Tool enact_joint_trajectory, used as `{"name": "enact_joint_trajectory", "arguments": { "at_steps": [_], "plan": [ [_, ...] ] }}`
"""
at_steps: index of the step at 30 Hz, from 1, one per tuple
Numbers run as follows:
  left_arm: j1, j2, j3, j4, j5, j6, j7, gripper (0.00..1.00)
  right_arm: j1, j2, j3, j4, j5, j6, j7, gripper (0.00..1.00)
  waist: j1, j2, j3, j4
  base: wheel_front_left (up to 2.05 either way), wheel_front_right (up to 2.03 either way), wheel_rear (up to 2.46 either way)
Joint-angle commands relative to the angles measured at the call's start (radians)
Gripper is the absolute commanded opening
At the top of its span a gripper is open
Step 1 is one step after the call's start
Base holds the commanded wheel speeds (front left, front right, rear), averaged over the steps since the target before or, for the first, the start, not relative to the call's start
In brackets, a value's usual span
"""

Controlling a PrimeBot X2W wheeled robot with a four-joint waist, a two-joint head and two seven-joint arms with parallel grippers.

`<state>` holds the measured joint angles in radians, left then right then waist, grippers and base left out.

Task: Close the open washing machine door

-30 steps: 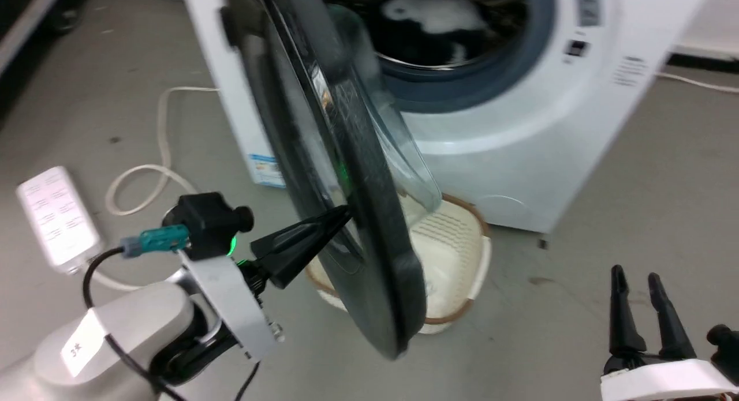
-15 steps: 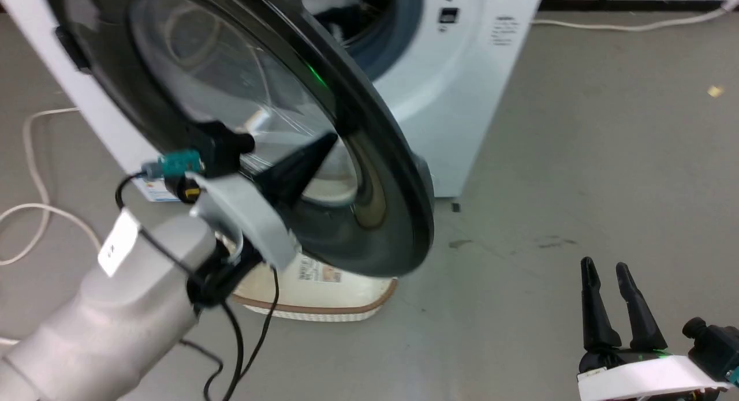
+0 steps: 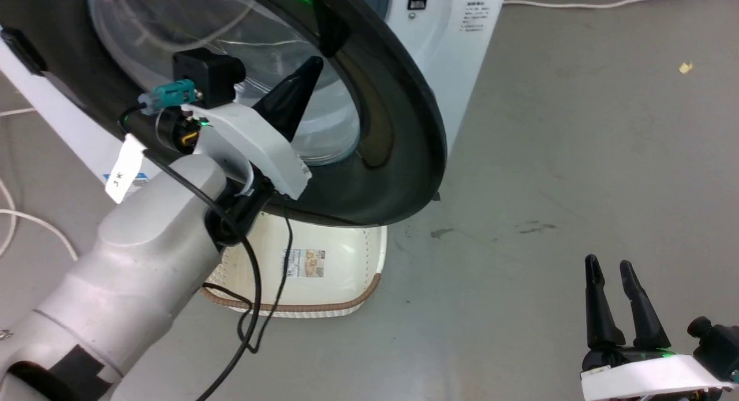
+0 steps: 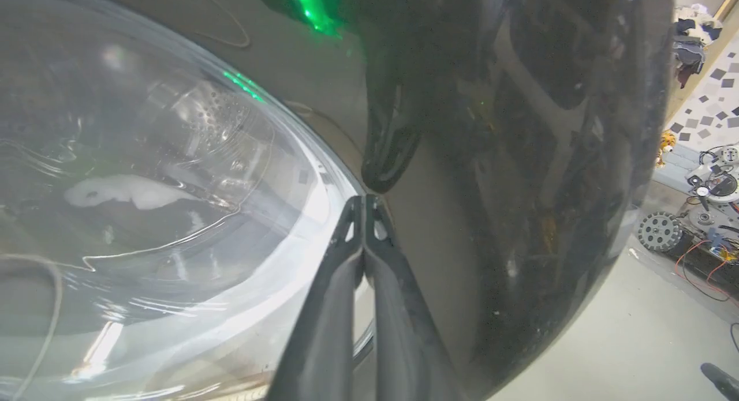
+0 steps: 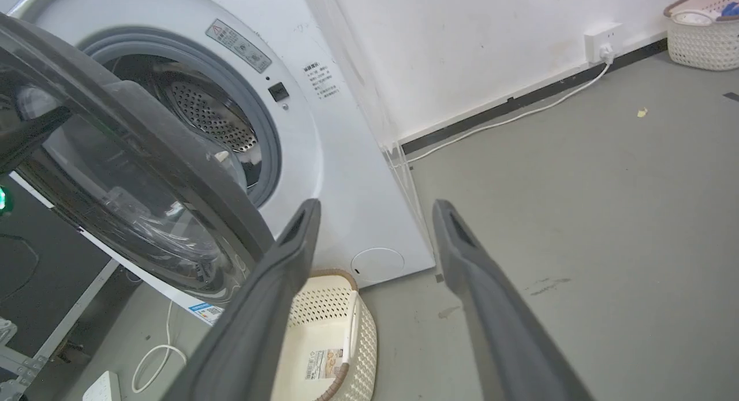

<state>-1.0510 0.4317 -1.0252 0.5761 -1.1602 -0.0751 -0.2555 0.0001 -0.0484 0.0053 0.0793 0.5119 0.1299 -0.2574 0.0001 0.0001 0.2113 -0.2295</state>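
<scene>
In the head view, the left end effector (image 3: 306,72), fingers pinched together and gripping nothing, is pressing its tip against the outer face of the door (image 3: 398,130), which is hanging half-swung before the machine (image 3: 456,55). Its forearm is reaching up from lower left. The right end effector (image 3: 615,274) is hovering low, fully open, empty. In the left wrist view, the joined tips are touching the window's rim. In the right wrist view, a gap is showing at the drum opening, so the push seems midway and is calling for a steady shove until the door latches.
</scene>
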Motion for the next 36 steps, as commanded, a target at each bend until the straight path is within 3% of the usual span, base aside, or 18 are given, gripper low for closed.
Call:
{"name": "enact_joint_trajectory", "arguments": {
  "at_steps": [1,5,9,10,13,17,21,27,36],
  "plan": [
    [-0.004,-0.004,0.001,0.005,-0.006,-0.006,-0.003,0.00,0.001,-0.002,-0.001,-0.001,0.006,0.001,-0.004,1.00,-0.0001,-0.0001,-0.015,0.017,0.00,0.00,0.00],
    [0.033,-0.006,0.009,0.001,-0.041,-0.021,-0.001,0.00,0.008,-0.002,-0.013,0.013,0.001,0.001,-0.004,1.00,-0.0001,-0.0001,-0.059,0.073,0.00,0.00,0.00],
    [0.074,0.029,0.076,-0.022,-0.083,-0.012,-0.004,0.00,0.014,-0.002,-0.019,0.028,-0.007,0.001,-0.004,1.00,-0.0001,-0.0001,-0.108,0.136,0.00,0.00,0.00],
    [0.109,0.062,0.242,-0.068,-0.052,0.028,-0.006,0.00,0.019,-0.002,-0.022,0.037,-0.010,0.001,-0.004,1.00,-0.0001,-0.0001,-0.138,0.177,0.00,0.00,0.00],
    [0.202,0.063,0.478,-0.157,0.063,0.074,-0.006,0.00,0.023,-0.002,-0.020,0.045,-0.008,0.001,-0.004,1.00,-0.0001,-0.0001,-0.158,0.204,0.00,0.00,0.00],
    [0.396,-0.007,0.773,-0.332,0.288,0.114,-0.006,0.00,0.030,-0.002,-0.013,0.051,-0.009,0.001,-0.004,1.00,-0.0001,-0.0001,-0.182,0.220,0.00,0.00,0.00],
    [0.589,-0.103,0.935,-0.486,0.497,0.100,-0.006,0.00,0.035,-0.002,-0.005,0.058,-0.011,0.001,-0.004,1.00,-0.0001,-0.0001,-0.200,0.216,0.00,0.00,0.00],
    [0.800,-0.191,1.006,-0.552,0.677,0.048,-0.006,0.00,0.042,-0.002,-0.003,0.056,-0.036,0.001,-0.004,1.00,-0.0001,-0.0001,-0.218,0.190,0.00,0.00,0.00],
    [0.988,-0.207,0.968,-0.450,0.773,0.021,0.011,0.00,0.076,-0.002,-0.012,0.047,-0.074,0.001,-0.004,1.00,-0.0001,-0.0001,-0.232,0.173,0.00,0.00,0.00]
  ]
}}
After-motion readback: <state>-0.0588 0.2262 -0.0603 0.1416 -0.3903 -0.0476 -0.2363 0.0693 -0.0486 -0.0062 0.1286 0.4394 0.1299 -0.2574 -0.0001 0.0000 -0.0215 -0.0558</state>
